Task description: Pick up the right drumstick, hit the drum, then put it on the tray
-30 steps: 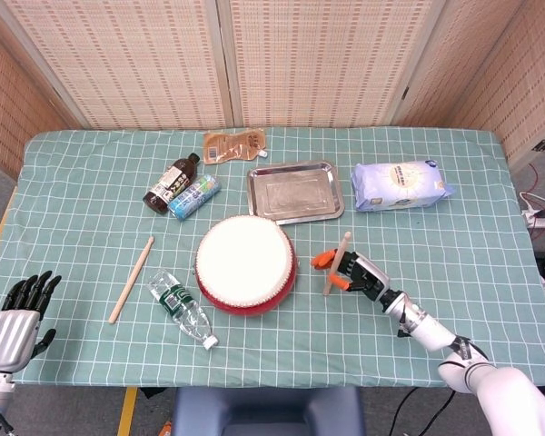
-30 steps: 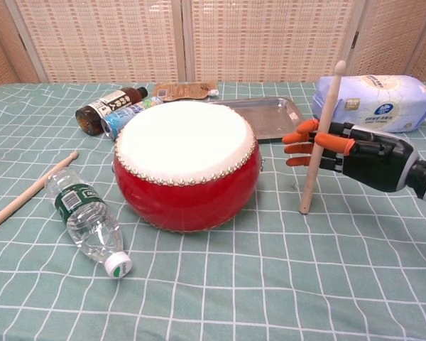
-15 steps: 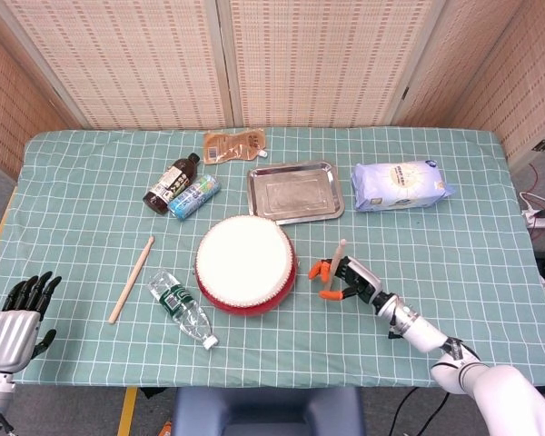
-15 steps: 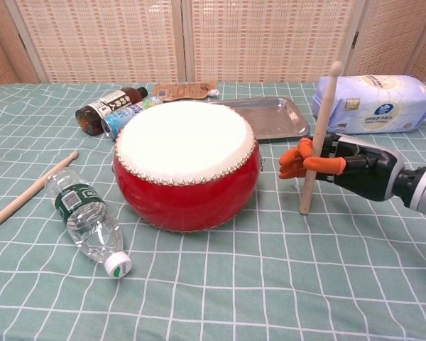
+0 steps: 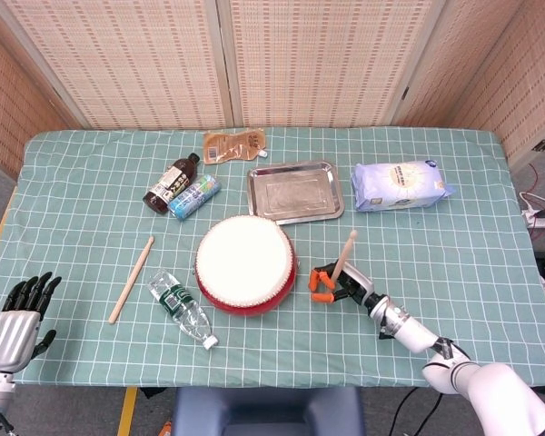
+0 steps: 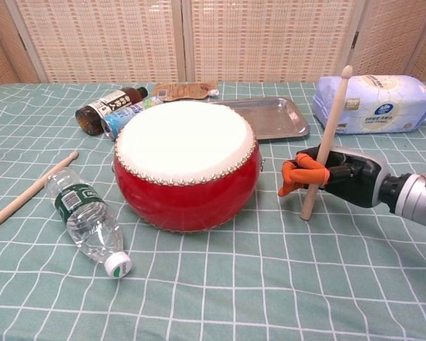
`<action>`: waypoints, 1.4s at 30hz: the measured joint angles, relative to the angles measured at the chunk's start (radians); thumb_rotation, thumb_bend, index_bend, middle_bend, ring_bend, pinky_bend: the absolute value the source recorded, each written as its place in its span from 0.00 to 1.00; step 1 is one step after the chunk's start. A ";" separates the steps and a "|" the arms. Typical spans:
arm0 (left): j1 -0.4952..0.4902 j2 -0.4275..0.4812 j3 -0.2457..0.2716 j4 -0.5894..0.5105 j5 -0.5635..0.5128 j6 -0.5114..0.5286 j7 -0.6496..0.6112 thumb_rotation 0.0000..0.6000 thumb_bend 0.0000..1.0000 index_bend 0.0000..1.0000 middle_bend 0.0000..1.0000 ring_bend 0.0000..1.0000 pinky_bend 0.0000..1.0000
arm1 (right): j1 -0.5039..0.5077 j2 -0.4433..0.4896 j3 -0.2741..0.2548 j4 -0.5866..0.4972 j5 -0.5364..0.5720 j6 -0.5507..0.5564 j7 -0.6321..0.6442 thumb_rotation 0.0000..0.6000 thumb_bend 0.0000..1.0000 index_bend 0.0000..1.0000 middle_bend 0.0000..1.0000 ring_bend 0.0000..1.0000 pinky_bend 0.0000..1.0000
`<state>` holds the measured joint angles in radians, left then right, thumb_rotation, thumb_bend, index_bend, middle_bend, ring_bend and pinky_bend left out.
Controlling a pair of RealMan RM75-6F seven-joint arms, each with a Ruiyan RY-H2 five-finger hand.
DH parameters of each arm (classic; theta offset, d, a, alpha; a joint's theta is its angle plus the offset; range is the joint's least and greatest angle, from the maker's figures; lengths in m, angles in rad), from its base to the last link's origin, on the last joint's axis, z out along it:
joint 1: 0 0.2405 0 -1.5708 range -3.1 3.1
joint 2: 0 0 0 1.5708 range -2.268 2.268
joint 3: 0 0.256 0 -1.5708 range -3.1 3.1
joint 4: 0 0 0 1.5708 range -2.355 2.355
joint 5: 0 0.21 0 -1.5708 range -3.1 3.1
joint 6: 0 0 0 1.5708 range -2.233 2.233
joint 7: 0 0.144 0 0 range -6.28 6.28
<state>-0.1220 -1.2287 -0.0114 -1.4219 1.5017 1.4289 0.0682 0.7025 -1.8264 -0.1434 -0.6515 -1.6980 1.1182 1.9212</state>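
Head view: the right drumstick is gripped low on its shaft by the right hand, just right of the drum; its long axis leans up and away, toward the wipes pack beyond. The left hand is seen open and idle at the counter's near-left edge, well apart. Chest view: the stick stands near upright, tip above the drumhead's level, butt close to the cloth; the drum lies to the hand's left, so a leftward tilt is judged needed.
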 measured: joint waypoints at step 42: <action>-0.003 -0.021 -0.002 0.035 -0.011 -0.015 -0.009 1.00 0.31 0.04 0.00 0.00 0.07 | -0.013 -0.053 0.032 -0.021 0.032 0.009 -0.194 1.00 0.91 1.00 1.00 0.99 0.93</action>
<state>-0.1252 -1.2495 -0.0131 -1.3869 1.4907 1.4139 0.0596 0.6896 -1.8792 -0.1111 -0.6726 -1.6659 1.1268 1.7276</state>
